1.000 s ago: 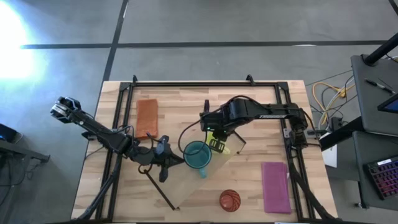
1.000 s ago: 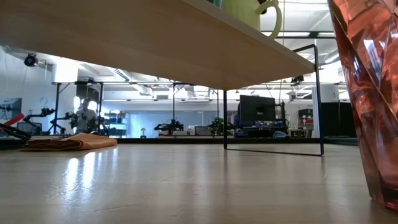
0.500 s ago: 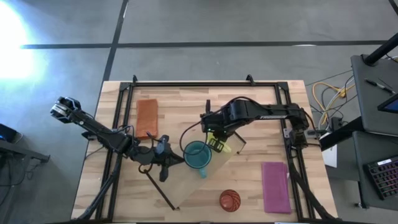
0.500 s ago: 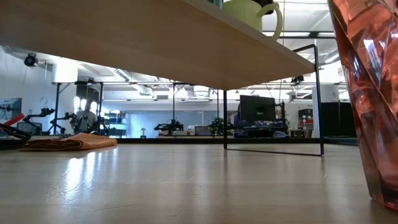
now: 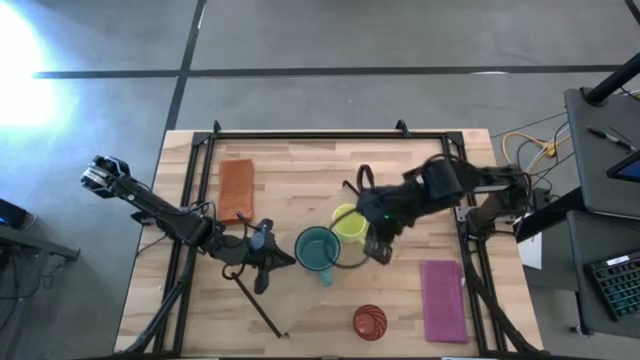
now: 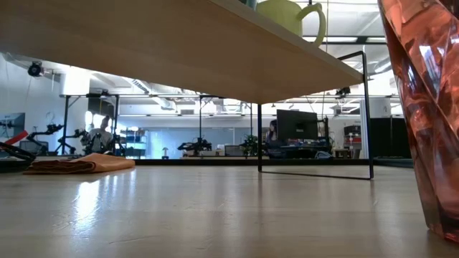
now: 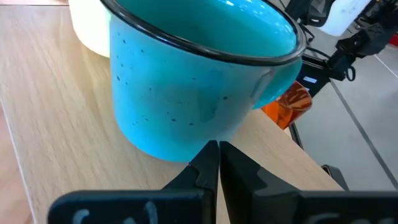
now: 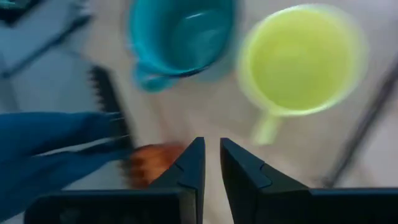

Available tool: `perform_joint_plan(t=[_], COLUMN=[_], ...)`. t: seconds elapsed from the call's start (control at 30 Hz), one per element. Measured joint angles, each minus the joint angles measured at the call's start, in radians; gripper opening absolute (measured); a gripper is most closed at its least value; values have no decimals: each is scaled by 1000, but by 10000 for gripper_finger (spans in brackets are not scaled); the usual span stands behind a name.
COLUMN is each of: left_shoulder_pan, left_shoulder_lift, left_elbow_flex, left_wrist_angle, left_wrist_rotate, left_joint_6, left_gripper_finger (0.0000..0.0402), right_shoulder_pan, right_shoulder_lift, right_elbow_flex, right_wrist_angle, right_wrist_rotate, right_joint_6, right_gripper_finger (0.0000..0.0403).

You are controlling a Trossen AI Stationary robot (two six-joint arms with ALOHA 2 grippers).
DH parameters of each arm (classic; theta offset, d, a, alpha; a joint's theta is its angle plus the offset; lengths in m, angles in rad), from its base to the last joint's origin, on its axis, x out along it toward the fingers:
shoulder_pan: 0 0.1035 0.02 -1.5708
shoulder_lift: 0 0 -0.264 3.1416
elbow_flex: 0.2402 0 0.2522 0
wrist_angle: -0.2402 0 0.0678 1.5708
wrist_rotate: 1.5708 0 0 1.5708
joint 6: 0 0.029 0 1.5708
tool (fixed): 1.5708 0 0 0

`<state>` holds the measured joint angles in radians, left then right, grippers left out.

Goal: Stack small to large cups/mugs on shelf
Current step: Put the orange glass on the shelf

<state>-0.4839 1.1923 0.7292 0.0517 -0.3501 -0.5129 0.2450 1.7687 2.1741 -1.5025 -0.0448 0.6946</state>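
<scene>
The teal mug (image 5: 318,248) and the yellow mug (image 5: 349,222) stand upright side by side on the light-wood shelf (image 5: 300,300). In the low view the yellow mug (image 6: 287,13) shows on top of the shelf (image 6: 179,50). The red ribbed cup (image 5: 369,321) stands on the table near the front edge. My left gripper (image 5: 288,258) is shut, its fingertips (image 7: 213,152) right at the foot of the teal mug (image 7: 186,81); I cannot tell whether they touch it. My right gripper (image 5: 378,250) is slightly open and empty, above and to the right of both mugs (image 8: 211,149).
An orange cloth (image 5: 237,188) lies at the far left of the table and a purple cloth (image 5: 443,300) at the near right. Black frame bars (image 5: 300,133) run round the table. The shelf's thin black end bar (image 5: 258,305) sits at its near left end.
My right gripper has drawn away from the yellow mug, toward the table's right and near edges. The yellow mug stays upright on the shelf beside the teal mug, now uncovered. My left arm has kept still.
</scene>
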Motion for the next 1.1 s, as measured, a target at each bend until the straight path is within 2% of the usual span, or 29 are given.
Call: perform_joint_plan(t=[0.13,0.23,0.4,0.53,0.7,0.87,1.1], left_shoulder_pan=[0,0,0,0,-4,-16,-27], left_shoulder_lift=[0,0,0,0,0,0,0], left_elbow_flex=[0,0,0,0,0,0,3], left_wrist_angle=[0,0,0,0,-42,-50,-49], left_wrist_rotate=[0,0,15,99,179,207,216], left_joint_6=[0,0,-2,-5,-68,-116,-163], left_gripper_finger=[0,0,0,0,0,0,0], right_shoulder_pan=[99,196,351,436,490,495,490], right_shoulder_lift=[-4,-2,-2,-1,1,1,0], right_elbow_flex=[-8,-32,-139,-246,-446,-627,-751], right_wrist_angle=[21,-24,-35,29,233,433,586], right_wrist_rotate=[-30,-30,68,98,110,166,200], right_joint_6=[147,287,533,686,771,799,803], right_gripper_finger=[55,81,139,173,190,191,192])
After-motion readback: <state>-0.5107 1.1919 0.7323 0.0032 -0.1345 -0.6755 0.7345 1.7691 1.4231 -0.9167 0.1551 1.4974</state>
